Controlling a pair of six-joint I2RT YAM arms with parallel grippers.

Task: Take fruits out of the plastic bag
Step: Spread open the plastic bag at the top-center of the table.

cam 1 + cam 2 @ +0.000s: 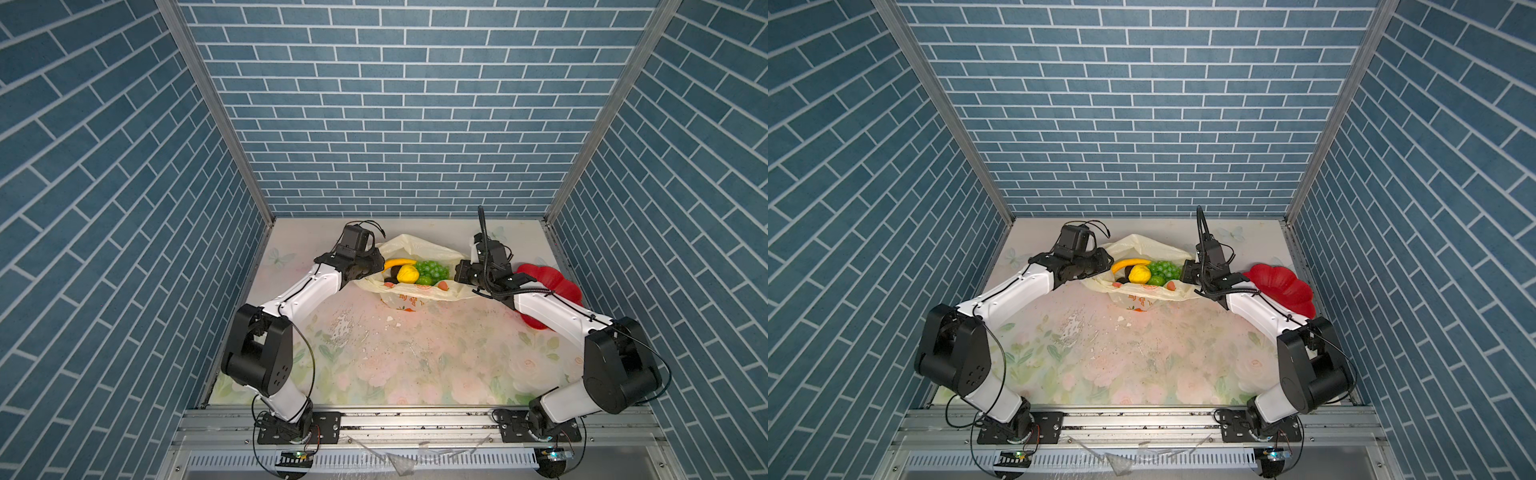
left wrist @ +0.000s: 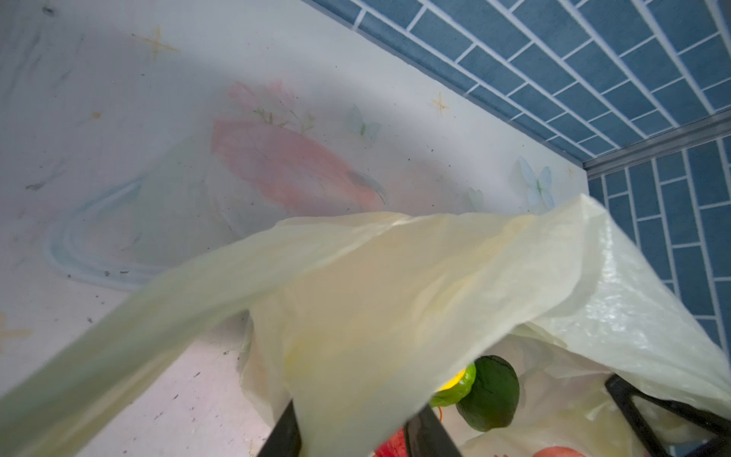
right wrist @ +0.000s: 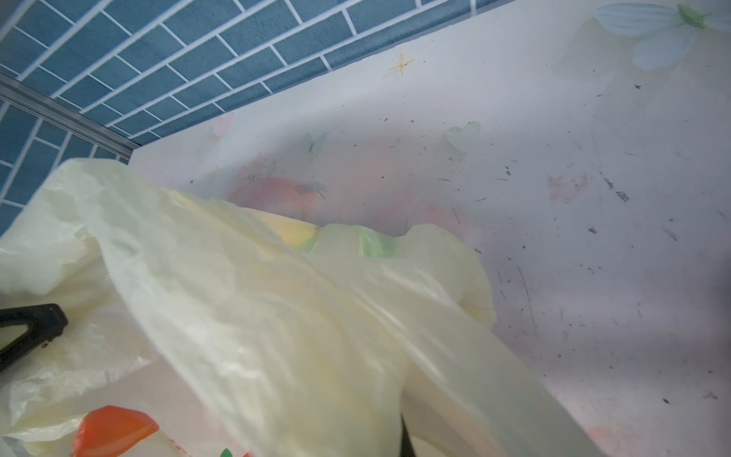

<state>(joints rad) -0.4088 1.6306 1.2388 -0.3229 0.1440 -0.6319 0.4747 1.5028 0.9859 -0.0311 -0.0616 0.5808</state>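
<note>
The bag (image 1: 419, 296) is laid at the back of the table (image 1: 395, 357), between the two arms, and its mouth is spread wide. It is made of thin, pale-yellow film that is crinkled and half transparent. An orange print (image 1: 409, 308) with some writing is seen on its near side.

The fruits are all kept inside the bag, in one heap. A banana (image 1: 397, 262) is placed at the far left of the heap. A lemon (image 1: 407, 274) is just beside it, and the grapes (image 1: 432, 270) are touching the lemon on the right. A dark piece (image 1: 392, 274) is partly hidden by the lemon. A red piece (image 1: 389, 285) is seen at the near rim on the left, and another red piece (image 1: 444, 285) on the right. In the left wrist view a dark-green fruit (image 2: 490, 395) is seen beside a bumpy green fruit (image 2: 455, 389).

The left gripper (image 2: 354, 411) is held at the left edge of the mouth. Its fingers are parted, and a strip of the film is draped between them. The right gripper (image 3: 404, 435) is held at the right edge. Its fingers are closed on the film, which is drawn in a band toward it.

A red plate (image 1: 552, 278) is found to the right of the bag, partly covered by the right arm.
</note>
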